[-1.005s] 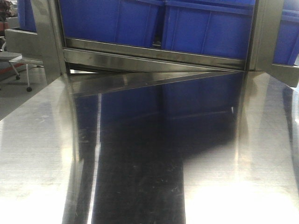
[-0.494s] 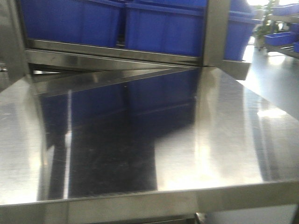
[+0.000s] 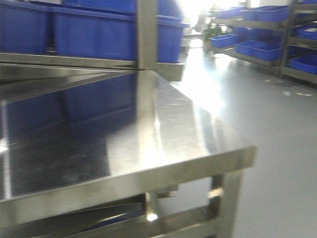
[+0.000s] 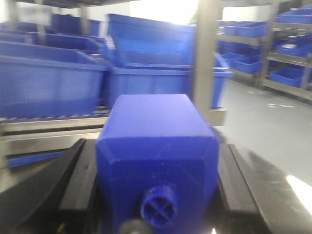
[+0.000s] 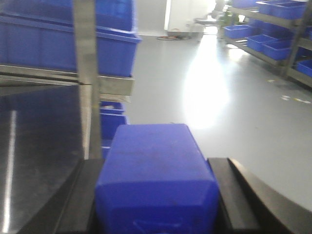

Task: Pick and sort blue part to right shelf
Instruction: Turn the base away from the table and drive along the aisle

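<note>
In the right wrist view my right gripper (image 5: pixel 157 200) is shut on the blue part (image 5: pixel 153 156), a deep-blue block with sloped shoulders; its cap end is cut off at the bottom edge. Black fingers (image 5: pixel 229 195) press on both of its sides. My left gripper (image 4: pixel 156 165) in the left wrist view is shut on a squatter blue block (image 4: pixel 156 126) with a small round stud (image 4: pixel 158 207) facing the camera. Neither gripper shows in the front view.
A shiny steel table (image 3: pixel 188 124) fills the front view's left, its right corner and leg well right of the middle. Blue bins (image 3: pixel 99 34) sit on a rack behind it. Across the grey floor (image 3: pixel 277 148), shelves with blue bins (image 3: pixel 257 39) stand at the far right.
The front view has swung to the right: the table and the bins slid left, and the table's right corner, the open floor and the far shelves came into sight.
</note>
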Motion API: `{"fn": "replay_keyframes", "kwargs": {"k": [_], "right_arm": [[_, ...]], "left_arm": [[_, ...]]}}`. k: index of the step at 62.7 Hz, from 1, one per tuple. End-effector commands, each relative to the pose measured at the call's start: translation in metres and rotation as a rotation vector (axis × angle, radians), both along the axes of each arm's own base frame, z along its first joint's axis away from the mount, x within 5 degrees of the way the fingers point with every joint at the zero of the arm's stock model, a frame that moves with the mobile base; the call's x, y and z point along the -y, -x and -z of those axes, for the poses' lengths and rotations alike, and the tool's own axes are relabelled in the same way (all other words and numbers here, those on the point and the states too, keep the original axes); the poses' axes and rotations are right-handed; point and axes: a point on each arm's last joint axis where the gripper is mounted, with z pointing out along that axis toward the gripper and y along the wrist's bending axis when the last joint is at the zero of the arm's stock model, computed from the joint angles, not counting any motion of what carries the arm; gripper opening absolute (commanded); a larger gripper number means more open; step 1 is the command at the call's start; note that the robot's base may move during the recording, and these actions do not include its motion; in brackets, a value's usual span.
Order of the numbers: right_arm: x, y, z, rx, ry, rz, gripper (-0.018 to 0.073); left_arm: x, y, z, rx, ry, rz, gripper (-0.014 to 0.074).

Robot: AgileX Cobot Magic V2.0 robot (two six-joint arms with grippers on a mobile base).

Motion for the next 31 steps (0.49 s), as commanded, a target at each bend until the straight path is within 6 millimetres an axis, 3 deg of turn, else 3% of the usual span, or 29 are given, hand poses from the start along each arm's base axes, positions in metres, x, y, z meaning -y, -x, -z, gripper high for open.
{"fn": "replay_keyframes", "kwargs": {"k": [1,31], "right_arm": [[0.0008,0.0012,-0.0180,0.117,-0.002,0.010,0.0372],[0.0008,0.0012,-0.0180,0.117,-0.002,0.010,0.0372]], "left_arm": [[-0.0011,0.0017,-0.0170,0.112,0.024,-0.009,0.0332],[-0.0011,0.0017,-0.0170,0.112,0.024,-0.009,0.0332]]}}
